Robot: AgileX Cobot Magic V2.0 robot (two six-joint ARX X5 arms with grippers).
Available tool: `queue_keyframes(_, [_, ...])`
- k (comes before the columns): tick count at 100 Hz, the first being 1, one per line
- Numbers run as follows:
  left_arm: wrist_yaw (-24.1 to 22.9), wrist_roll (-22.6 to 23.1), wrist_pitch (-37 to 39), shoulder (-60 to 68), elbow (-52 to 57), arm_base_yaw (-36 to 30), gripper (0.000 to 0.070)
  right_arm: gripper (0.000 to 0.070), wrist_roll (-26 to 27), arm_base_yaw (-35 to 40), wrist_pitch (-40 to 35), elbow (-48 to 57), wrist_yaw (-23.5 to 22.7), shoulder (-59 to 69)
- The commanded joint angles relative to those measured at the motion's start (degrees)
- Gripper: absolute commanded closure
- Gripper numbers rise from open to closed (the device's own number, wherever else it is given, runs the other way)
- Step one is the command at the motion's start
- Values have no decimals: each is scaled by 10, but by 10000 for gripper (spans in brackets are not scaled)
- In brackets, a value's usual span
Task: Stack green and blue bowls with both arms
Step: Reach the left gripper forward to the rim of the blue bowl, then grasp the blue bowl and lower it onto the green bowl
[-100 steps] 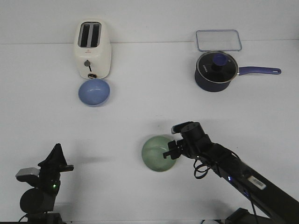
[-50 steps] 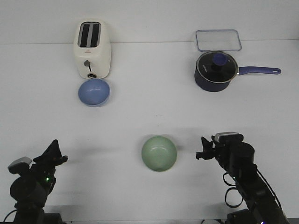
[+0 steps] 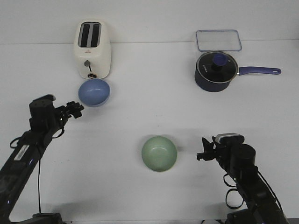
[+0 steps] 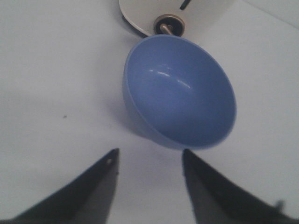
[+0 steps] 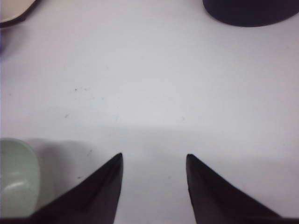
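Observation:
The blue bowl (image 3: 94,92) sits upright in front of the toaster; it shows in the upper middle of the left wrist view (image 4: 180,107). My left gripper (image 3: 74,110) is open and empty, just short of the bowl's near left side, seen from the wrist as well (image 4: 150,154). The green bowl (image 3: 159,153) sits upright near the table's front middle; its edge shows in the right wrist view (image 5: 16,177). My right gripper (image 3: 204,150) is open and empty, a short way to the right of the green bowl and apart from it, fingertips over bare table (image 5: 154,158).
A cream toaster (image 3: 92,49) stands just behind the blue bowl. A dark navy saucepan (image 3: 216,70) with a glass lid and a long handle stands at the back right, with a clear plastic box (image 3: 218,40) behind it.
My left arm has swung up from the front left corner and reached forward to the blue bowl. My right gripper let go of the green bowl and drew back to its right; the bowl stays put.

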Motion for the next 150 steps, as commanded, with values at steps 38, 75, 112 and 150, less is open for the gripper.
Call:
queue_keyframes(38, [7,12,-10,308,233,0,203,424,-15,2,-15,1,0,3])
queue_keyframes(75, [41,17,-18,309,247,-1,686,424,-15,2,-21,1,0,3])
queue_keyframes(112, [155,83,-154,146,234,-68,686,424,-15,2,-19,2,0,3])
queue_keyframes(150, [192,45,-67,60,70,-299,686,423,-15,2,-21,1,0,3])
